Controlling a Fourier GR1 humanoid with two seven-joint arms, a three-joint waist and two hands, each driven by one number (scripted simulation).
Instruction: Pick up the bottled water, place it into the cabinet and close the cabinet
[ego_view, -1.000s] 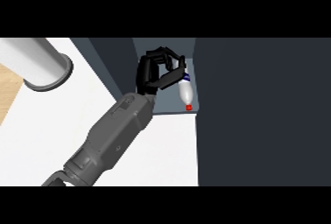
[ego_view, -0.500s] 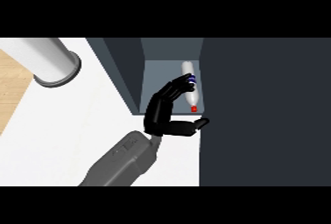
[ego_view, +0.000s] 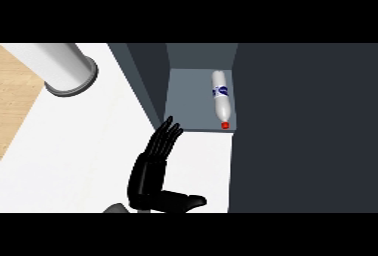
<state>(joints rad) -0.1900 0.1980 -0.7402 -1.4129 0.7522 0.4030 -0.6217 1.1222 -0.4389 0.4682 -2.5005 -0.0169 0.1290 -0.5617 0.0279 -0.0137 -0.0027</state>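
Now bottled water (ego_view: 221, 98) lies beyond robot hand (ego_view: 153, 170).

Kitchen: white counter (ego_view: 88, 150), cabinet (ego_view: 199, 100)

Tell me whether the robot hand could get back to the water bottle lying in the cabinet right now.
Probably yes. The robot hand is open, its fingertips near the cabinet's front edge, and the bottled water lies on the cabinet floor with nothing showing between them.
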